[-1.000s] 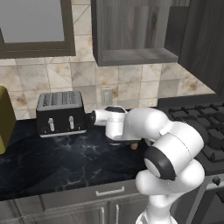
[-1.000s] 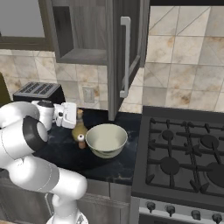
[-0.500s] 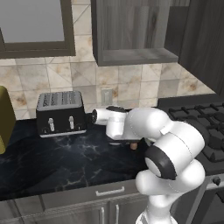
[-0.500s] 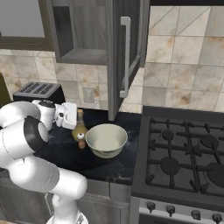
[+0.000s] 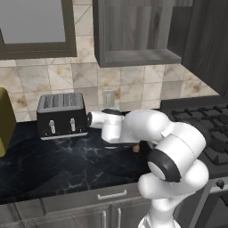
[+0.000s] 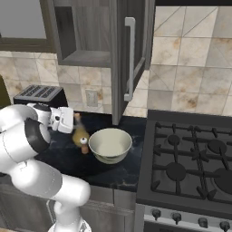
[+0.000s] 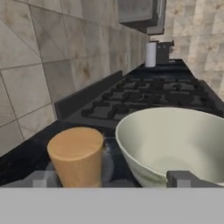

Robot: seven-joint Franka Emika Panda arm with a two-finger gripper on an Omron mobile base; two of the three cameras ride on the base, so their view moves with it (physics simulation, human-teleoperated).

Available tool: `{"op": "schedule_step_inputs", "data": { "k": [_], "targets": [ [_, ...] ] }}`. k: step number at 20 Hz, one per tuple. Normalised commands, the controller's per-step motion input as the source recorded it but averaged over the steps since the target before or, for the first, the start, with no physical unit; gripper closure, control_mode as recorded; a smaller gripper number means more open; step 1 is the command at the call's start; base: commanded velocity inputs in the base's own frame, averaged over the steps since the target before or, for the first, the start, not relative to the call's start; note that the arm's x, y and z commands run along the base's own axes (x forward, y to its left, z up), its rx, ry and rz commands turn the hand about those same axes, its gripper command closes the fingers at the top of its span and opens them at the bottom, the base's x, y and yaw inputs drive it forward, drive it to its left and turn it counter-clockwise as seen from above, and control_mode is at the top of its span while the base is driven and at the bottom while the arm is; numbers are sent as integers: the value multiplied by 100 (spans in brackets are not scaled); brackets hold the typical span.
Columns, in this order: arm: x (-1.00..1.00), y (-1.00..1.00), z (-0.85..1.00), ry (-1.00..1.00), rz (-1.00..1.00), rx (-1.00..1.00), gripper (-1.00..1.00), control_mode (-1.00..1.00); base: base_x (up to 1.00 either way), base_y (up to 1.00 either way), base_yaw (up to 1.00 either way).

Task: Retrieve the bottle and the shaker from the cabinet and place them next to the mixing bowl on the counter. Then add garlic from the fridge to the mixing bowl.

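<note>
The pincer (image 7: 111, 179) is spread wide around the stopper of the bottle (image 6: 79, 133), still standing on the table (image 6: 63, 156) just left of the mixing bowl (image 6: 110, 145).

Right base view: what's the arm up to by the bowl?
The gripper is open at the bottle, which stands on the counter just left of the mixing bowl. The shaker stands there too, in front of the bottle and beside the bowl. In the hand view the bottle's stopper sits between the fingertips, unclamped. The cabinet hangs open and the bowl looks empty, so the garlic step is not yet done.
</note>
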Motion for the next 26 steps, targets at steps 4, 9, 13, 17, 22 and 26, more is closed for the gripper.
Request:
{"op": "schedule_step_inputs", "data": {
  "k": [4, 9, 13, 17, 22, 26],
  "targets": [
    [0, 37, 0, 12, 0, -1, -100, -100, 0, 0, 0],
    [0, 37, 0, 17, 0, 0, -100, -100, 0, 0, 0],
    [-35, 24, 4, 19, 0, 0, -100, -100, 0, 0, 0],
    [-90, 3, 27, 5, 0, 0, -100, -100, 0, 0, 0],
    [-100, -1, 28, 0, 0, 0, -100, -100, 0, 0, 0],
    [-100, -15, 61, 0, 3, 20, -100, -100, 0, 0, 0]
  ]
}}
